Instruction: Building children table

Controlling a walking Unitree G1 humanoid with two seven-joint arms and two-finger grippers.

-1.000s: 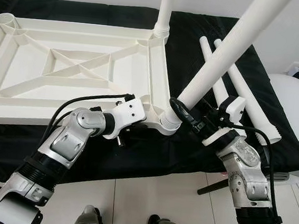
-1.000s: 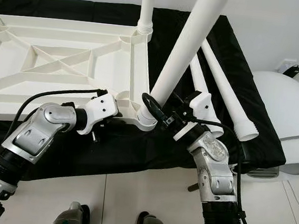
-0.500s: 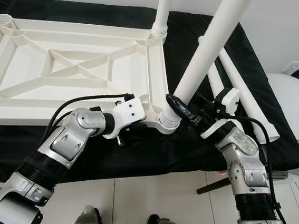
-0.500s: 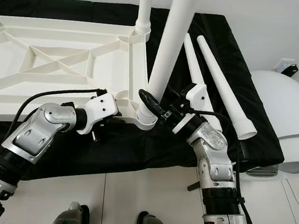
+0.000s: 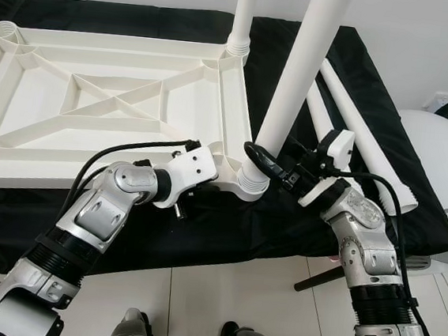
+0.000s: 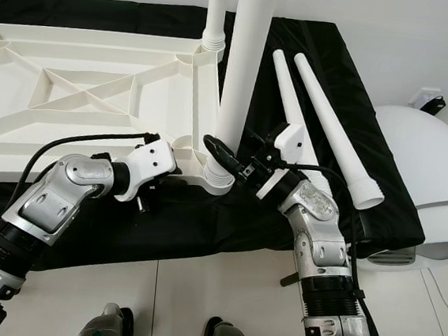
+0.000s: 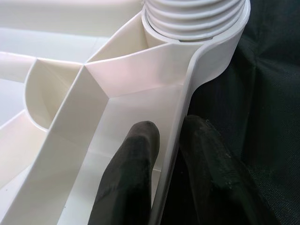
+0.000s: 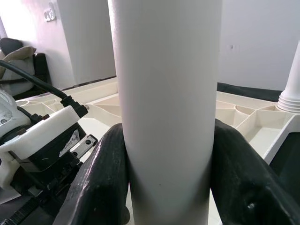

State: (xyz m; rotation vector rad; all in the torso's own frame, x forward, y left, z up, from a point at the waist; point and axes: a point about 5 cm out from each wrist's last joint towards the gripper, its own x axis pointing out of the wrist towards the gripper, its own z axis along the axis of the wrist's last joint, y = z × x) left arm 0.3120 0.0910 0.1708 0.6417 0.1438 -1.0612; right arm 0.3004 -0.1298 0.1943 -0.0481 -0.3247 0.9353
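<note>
Gripping from both sides, right fingers (image 8: pixel 101 187) clenched around the lower part of the white leg (image 5: pixel 296 80), just above its threaded end. Nearly upright, this leg, with the end sitting in the near corner socket (image 5: pixel 250 188) of the upturned table frame (image 5: pixel 95 108). Several threads visible above the socket rim in the left wrist view, so probably not screwed home yet.

Pinching the frame's near wall just beside that socket, left fingers (image 7: pixel 136 154) closed on it, one inside the wall and one outside, apparently to stop the frame from turning. Right gripper (image 5: pixel 258 162) and left gripper (image 5: pixel 218 185) close together at this one corner.

Farther out, a second leg (image 5: pixel 243 11) standing upright in the far corner socket. Two spare legs (image 5: pixel 368 150) lying side by side on the black-covered tabletop (image 5: pixel 281 229), beside the frame. An open socket (image 5: pixel 5 32) at the far left corner.

Step in hand, as judged: fitting leg number two of four. Next move calls for holding the leg straight over the socket and twisting it down along the thread, with the frame braced; risk of cross-threading if tilted.
</note>
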